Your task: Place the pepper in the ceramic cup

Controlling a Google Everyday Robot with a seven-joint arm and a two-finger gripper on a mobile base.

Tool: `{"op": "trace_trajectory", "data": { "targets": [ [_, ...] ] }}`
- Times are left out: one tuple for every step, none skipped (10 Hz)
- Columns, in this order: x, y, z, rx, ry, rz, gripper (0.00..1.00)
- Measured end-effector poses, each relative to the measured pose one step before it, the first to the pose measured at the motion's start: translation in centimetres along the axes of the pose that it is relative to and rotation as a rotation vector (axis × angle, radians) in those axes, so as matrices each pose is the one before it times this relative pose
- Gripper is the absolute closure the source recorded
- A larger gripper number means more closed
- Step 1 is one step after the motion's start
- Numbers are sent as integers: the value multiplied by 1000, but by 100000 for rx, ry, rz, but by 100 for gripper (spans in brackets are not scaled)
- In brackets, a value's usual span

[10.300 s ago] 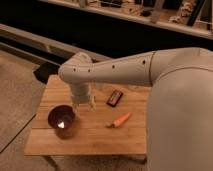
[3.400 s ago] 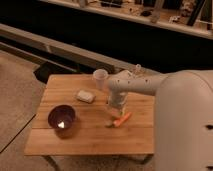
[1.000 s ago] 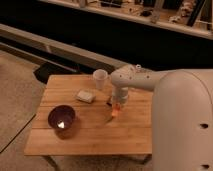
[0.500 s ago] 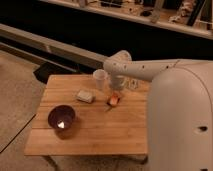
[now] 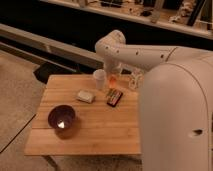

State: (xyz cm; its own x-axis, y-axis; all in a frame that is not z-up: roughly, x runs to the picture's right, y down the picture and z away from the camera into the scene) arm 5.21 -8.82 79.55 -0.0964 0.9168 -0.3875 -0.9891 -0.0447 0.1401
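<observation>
My gripper (image 5: 113,75) hangs over the far side of the wooden table (image 5: 95,132), shut on the small orange pepper (image 5: 114,79). The pepper is lifted off the table and hangs just to the right of the white ceramic cup (image 5: 100,78). The cup stands upright near the table's far edge. The pepper is beside the cup's rim, not inside it. My white arm reaches in from the right and hides the table's right side.
A black rectangular bar (image 5: 114,97) lies just in front of the cup. A pale block (image 5: 85,95) lies to its left. A dark purple bowl (image 5: 62,118) stands at the front left. A small pale object (image 5: 134,80) stands right of the gripper.
The gripper has carried the pepper up off the table's middle and toward the far edge, ending right beside the cup. The bowl, block and bar stay put.
</observation>
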Motion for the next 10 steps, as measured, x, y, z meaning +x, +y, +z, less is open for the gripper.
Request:
{"op": "trace_trajectory", "data": {
  "targets": [
    [-1440, 348, -919, -330, -3187, -3009, 100],
    [-1531, 408, -815, -445, -3503, -3576, 100],
    [-1861, 402, -671, -652, -4473, -4308, 100],
    [-1527, 176, -264, -801, -3993, -3271, 100],
    [-1667, 209, 85, -1163, -4794, -3497, 100],
    [-1169, 172, 682, -922, -3996, -3191, 100],
    [-911, 89, 1152, -1213, -3792, -2901, 100],
    [-405, 226, 1122, -1256, -2358, -1962, 100],
    [-272, 238, 1316, -1585, -2293, -1826, 100],
    [-120, 555, 1834, -2646, -2636, -2072, 100]
  ]
}}
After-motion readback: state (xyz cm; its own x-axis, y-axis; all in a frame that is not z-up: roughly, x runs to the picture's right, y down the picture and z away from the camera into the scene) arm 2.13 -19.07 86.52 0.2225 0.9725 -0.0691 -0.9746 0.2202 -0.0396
